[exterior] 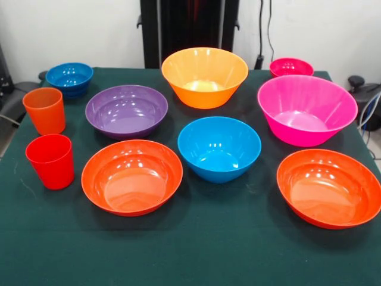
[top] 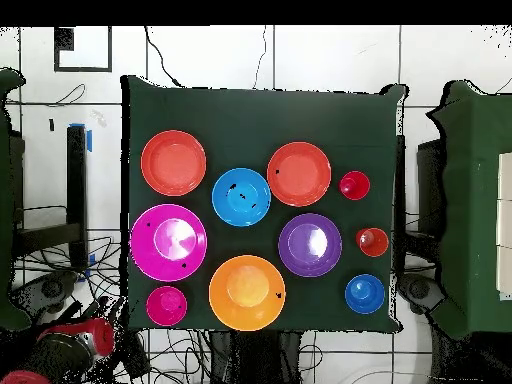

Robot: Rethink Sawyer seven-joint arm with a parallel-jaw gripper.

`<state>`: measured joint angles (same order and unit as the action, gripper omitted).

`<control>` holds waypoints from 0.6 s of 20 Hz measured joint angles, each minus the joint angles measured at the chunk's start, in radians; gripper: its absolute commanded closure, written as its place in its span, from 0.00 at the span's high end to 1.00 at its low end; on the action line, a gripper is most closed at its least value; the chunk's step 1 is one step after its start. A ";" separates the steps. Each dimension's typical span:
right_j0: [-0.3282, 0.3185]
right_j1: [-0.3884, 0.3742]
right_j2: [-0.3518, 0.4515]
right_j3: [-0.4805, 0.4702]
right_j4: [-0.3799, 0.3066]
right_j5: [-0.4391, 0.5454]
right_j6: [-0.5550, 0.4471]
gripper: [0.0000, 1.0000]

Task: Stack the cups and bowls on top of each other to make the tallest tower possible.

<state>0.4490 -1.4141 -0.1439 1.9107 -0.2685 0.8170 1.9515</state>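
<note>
magenta-pink bowl [exterior: 306,110], empty, unstacked, by counter [exterior: 190,256] right edge in front view; gripper absent from front view, at bottom left of overhead view, its state unknown.

Bright, even room light falls from above: white glints sit inside the purple bowl [exterior: 126,110] and the two red-orange bowls nearest it, with only faint shadows under their rims on the green cloth [exterior: 190,250]. Focus seems slightly soft behind the purple bowl.
</note>
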 measured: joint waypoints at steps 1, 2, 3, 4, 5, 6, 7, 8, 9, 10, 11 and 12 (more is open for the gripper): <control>0.000 -0.005 0.000 -0.008 -0.001 0.020 0.000 1.00; -0.004 -0.011 0.000 -0.021 -0.001 0.046 0.000 1.00; -0.009 -0.013 0.000 -0.028 -0.001 0.058 0.000 1.00; -0.016 -0.013 0.000 -0.032 -0.001 0.061 0.000 1.00; -0.026 -0.012 0.000 -0.034 -0.001 0.060 0.000 1.00; -0.035 -0.010 0.001 -0.033 -0.001 0.055 0.000 1.00; -0.041 -0.007 0.001 -0.034 -0.002 0.049 0.000 1.00; -0.058 0.004 0.001 -0.034 -0.002 0.024 0.000 1.00; -0.074 0.015 0.001 -0.034 -0.002 -0.001 0.000 1.00; -0.078 0.021 0.002 -0.034 -0.002 -0.013 0.000 1.00; -0.083 0.027 0.002 -0.034 -0.002 -0.026 0.000 1.00; -0.097 0.058 0.002 -0.034 -0.002 -0.094 0.000 1.00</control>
<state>0.3521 -1.3561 -0.1420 1.8770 -0.2708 0.7232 1.9515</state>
